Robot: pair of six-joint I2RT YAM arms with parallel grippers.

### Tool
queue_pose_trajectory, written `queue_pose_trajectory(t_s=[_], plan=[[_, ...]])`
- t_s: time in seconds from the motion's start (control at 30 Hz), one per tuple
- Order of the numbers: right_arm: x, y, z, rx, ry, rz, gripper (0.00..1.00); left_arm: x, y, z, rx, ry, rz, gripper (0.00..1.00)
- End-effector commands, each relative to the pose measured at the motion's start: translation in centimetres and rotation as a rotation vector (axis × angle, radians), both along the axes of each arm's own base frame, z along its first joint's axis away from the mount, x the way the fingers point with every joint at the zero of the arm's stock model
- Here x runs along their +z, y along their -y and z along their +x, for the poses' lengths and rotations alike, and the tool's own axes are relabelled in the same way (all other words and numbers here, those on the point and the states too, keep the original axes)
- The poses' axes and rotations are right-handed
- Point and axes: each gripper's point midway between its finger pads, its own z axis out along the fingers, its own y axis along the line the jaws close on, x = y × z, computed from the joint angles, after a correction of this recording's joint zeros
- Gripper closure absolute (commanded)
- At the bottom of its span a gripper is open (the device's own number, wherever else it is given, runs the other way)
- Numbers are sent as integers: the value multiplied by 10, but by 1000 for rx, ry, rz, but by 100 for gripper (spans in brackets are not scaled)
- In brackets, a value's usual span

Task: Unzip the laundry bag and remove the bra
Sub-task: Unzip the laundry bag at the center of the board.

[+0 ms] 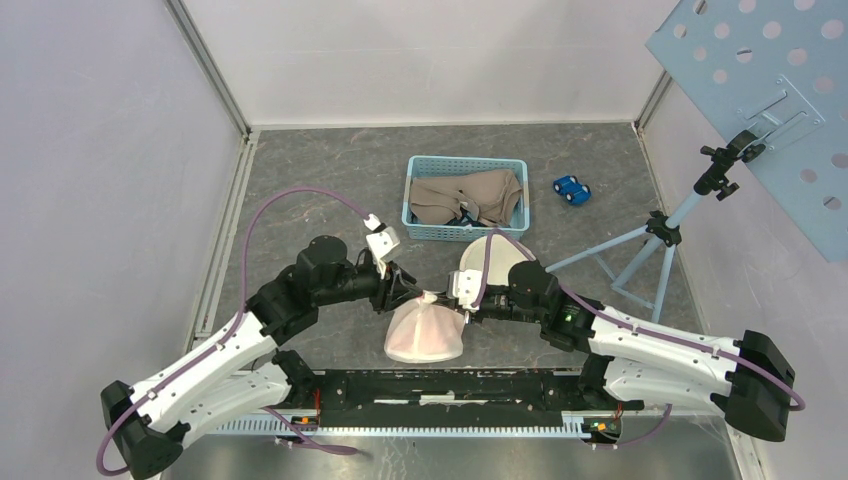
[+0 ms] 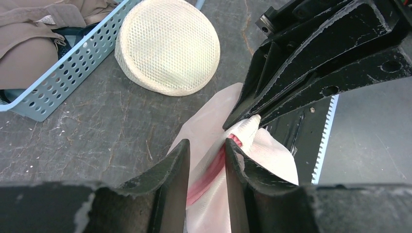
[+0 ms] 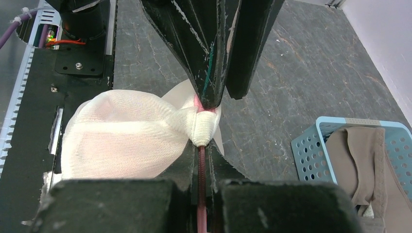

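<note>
The laundry bag point(image 1: 425, 338), white mesh with a pink tint, lies between the arms near the front rail. My right gripper point(image 3: 203, 148) is shut on a bunched corner of the bag point(image 3: 201, 127), and a dark red strip runs back between its fingers. My left gripper point(image 2: 206, 151) faces it from the other side. Its jaws stand apart astride a pink ridge in the bag's fabric point(image 2: 214, 170), tips close to the right gripper point(image 2: 250, 121). In the top view the left gripper point(image 1: 411, 294) and the right gripper point(image 1: 460, 305) meet above the bag. The bra itself is hidden; only pink shows through the mesh.
A second white mesh dome point(image 1: 497, 262) lies just behind the right gripper. Further back, a blue basket point(image 1: 420, 230) holds beige garments. A blue toy car point(image 1: 571, 189) and a light-blue tripod point(image 1: 655, 240) stand at the right. The black front rail point(image 1: 450, 390) runs under the bag's near edge.
</note>
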Motion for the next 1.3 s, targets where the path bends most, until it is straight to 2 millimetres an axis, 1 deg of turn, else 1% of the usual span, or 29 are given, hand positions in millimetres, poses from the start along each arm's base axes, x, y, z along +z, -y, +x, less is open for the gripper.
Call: queue_pose_trajectory(t_s=[0.0, 0.1, 0.17, 0.37, 0.47, 0.57, 0.67, 0.77, 0.83, 0.87, 0.93, 0.97, 1.03, 1.17, 1.27], plan=[[27, -3, 0, 0, 38, 90, 100, 8, -5, 8, 63, 11, -9, 63], [30, -3, 2, -9, 37, 101, 100, 0, -6, 12, 75, -8, 32, 67], [30, -5, 1, -6, 29, 107, 100, -2, 0, 8, 42, -35, 30, 69], [29, -10, 2, -2, 13, 114, 100, 4, 17, 9, 21, -82, -51, 74], [27, -11, 3, -6, 11, 110, 100, 9, 23, 2, -20, -96, -91, 75], [22, -12, 6, -16, 5, 94, 100, 18, 31, -10, -94, -109, -140, 75], [22, -14, 8, -25, 3, 93, 100, 21, 34, -17, -133, -113, -149, 75], [23, -13, 10, -34, 8, 99, 100, 20, 30, -15, -106, -104, -141, 75], [22, -11, 9, -36, 10, 96, 100, 22, 22, -6, -36, -68, -134, 75], [21, -9, 9, -41, 11, 91, 100, 23, 16, 1, 10, -50, -125, 74], [19, -5, 10, -54, 16, 80, 100, 27, 8, 6, 62, -37, -113, 71], [18, -3, 10, -60, 18, 78, 100, 27, 5, 5, 66, -38, -107, 70], [18, 0, 11, -69, 20, 81, 100, 22, 3, 2, 65, -66, -82, 70], [20, -1, 8, -55, 19, 87, 100, 7, 3, -2, 62, -112, -56, 68], [22, -2, 8, -49, 20, 92, 100, 0, 4, -3, 50, -129, -42, 67]])
